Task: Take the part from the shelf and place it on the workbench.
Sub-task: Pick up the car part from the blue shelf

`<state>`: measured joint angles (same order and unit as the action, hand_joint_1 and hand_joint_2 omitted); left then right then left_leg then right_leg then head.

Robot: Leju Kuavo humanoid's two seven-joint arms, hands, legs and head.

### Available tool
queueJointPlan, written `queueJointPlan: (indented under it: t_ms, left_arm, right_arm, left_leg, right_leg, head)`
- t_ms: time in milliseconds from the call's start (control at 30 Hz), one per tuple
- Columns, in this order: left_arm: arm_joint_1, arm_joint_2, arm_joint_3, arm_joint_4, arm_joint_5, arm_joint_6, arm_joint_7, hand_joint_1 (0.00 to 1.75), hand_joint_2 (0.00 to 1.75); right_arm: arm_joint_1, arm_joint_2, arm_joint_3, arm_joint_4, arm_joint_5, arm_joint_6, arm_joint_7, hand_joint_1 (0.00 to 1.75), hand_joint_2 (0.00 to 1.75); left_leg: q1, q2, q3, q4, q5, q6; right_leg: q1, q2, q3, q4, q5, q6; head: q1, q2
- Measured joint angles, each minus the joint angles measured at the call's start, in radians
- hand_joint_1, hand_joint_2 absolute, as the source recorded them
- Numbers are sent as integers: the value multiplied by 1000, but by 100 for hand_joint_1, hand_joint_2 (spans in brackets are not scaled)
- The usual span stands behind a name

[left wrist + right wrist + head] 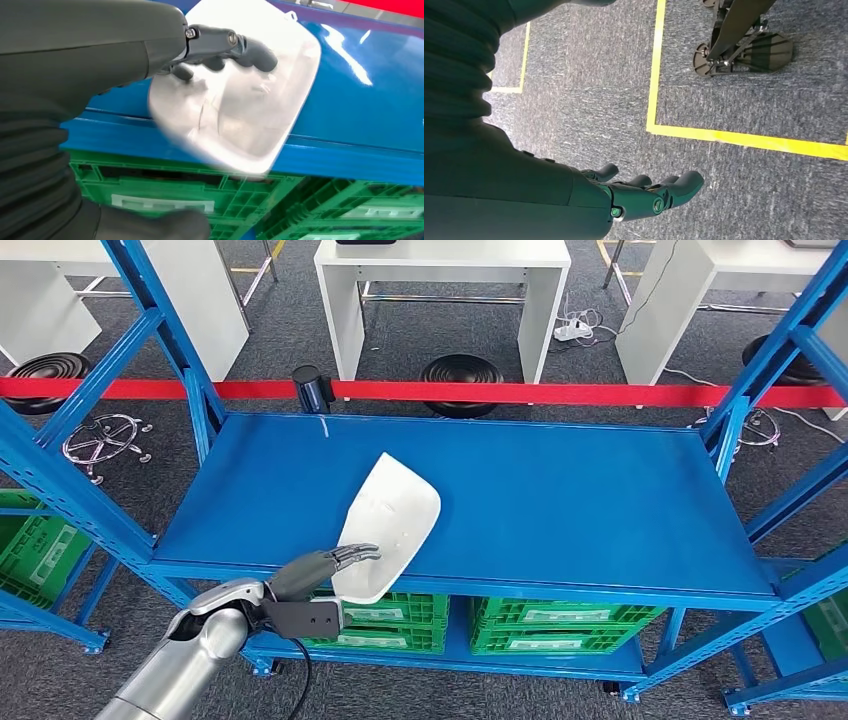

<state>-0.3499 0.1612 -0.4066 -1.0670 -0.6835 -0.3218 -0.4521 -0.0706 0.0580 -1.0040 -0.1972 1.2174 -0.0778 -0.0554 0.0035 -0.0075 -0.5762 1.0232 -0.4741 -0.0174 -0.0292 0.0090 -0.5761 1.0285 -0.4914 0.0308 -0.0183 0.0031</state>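
Note:
A white curved shell part [385,530] lies tilted on the blue shelf deck [560,500], its near end hanging over the front edge. My left hand [320,570] is held open over that near end. In the left wrist view the dark fingers [225,47] lie across the top of the part [235,100] and the thumb sits below it, over the shelf edge [370,100]. My right hand [644,192] hangs above the carpet with its fingers held out and nothing in it.
Green crates [560,625] stand on the level beneath the deck. Blue uprights [170,330] frame both ends of the shelf. A red barrier tape [500,392] runs behind it, with white tables [440,280] and black stools [460,370] beyond. Yellow floor tape [744,140] marks the carpet.

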Motion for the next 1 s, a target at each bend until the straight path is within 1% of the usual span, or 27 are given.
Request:
queueJointPlan:
  t_ms: [300, 467, 600, 767, 1000]
  left_arm:
    - [-58, -24, -28, 92, -16, 58, -30, 175, 175]
    - [-86, -31, -37, 116, -10, 73, -39, 175, 175]
    - [-93, -33, -42, 125, -6, 87, -42, 175, 175]
    - [-98, -33, -45, 125, 3, 102, -44, 175, 175]
    - [-102, -32, -47, 59, 19, 113, -24, 175, 175]
  right_arm:
    - [-2, 0, -1, 0, 1, 0, -11, 0, 175]
    - [-2, 0, -1, 0, 2, 0, -14, 0, 175]
    - [-2, 0, -2, 0, 2, 0, -19, 0, 175]
    - [-2, 0, -2, 0, 2, 0, -18, 0, 175]
    - [-2, 0, -5, 0, 2, 0, -15, 0, 175]
  left_leg:
    - [0, 0, 0, 0, 0, 0]
    - [0, 0, 1, 0, 0, 0]
    - [0, 0, 1, 0, 0, 0]
    - [0, 0, 1, 0, 0, 0]
    - [0, 0, 1, 0, 0, 0]
  right_leg:
    - [0, 0, 1, 0, 0, 0]
    - [0, 0, 1, 0, 0, 0]
    - [0, 0, 1, 0, 0, 0]
    - [0, 0, 1, 0, 0, 0]
    - [0, 0, 1, 0, 0, 0]
  head:
    - [0, 0]
    - [0, 0]
    - [0, 0]
    - [0, 0]
    - [0, 0]
